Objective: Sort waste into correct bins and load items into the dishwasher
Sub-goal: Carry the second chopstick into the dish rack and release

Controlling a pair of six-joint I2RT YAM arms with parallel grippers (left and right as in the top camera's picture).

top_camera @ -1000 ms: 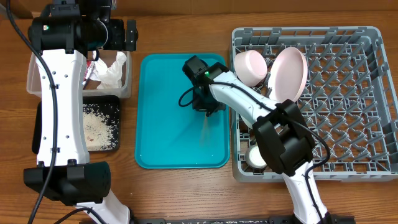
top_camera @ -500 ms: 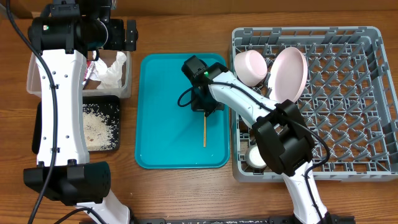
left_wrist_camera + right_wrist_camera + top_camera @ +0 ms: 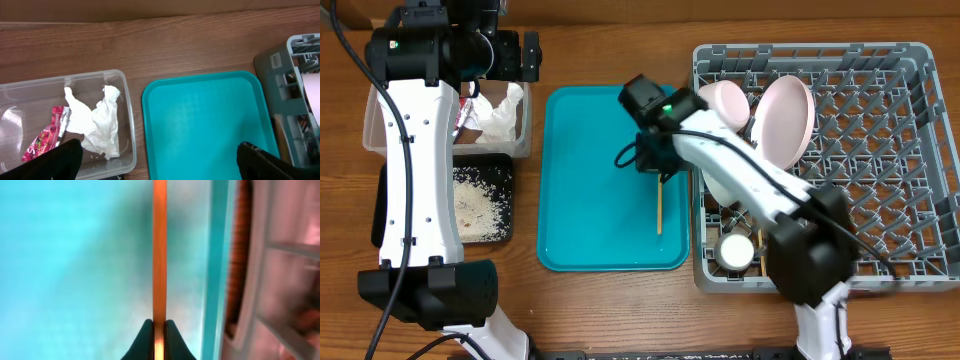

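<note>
- The step in hand looked like loading cutlery. The right gripper (image 3: 159,334) was clenched on one end of a wooden chopstick (image 3: 159,255), its two tips pinching the stick from either side.
- From overhead, the chopstick hung over the teal tray (image 3: 585,200) near the tray's right edge, just beside the grey dish rack (image 3: 910,150). Whether its free end touched the tray could not be told.
- A white bowl (image 3: 725,105), a round plate (image 3: 787,118) and a small cup (image 3: 735,250) already sat in the rack.
- The left gripper (image 3: 159,157) hovered released, fingers spread wide, above the clear tub (image 3: 90,75), which contained crumpled napkins (image 3: 100,125) and a red wrapper (image 3: 47,137).
- Rice scraps (image 3: 470,200) lay in the black tray (image 3: 510,200) on the tabletop.
- The sorting of waste seemed done, and loading nearly so.
- The next move probably called for carrying the chopstick right, clearing the rack's lattice wall, and lowering it between pegs before letting go. The thin stick could slip through the grid or catch on the wall.
</note>
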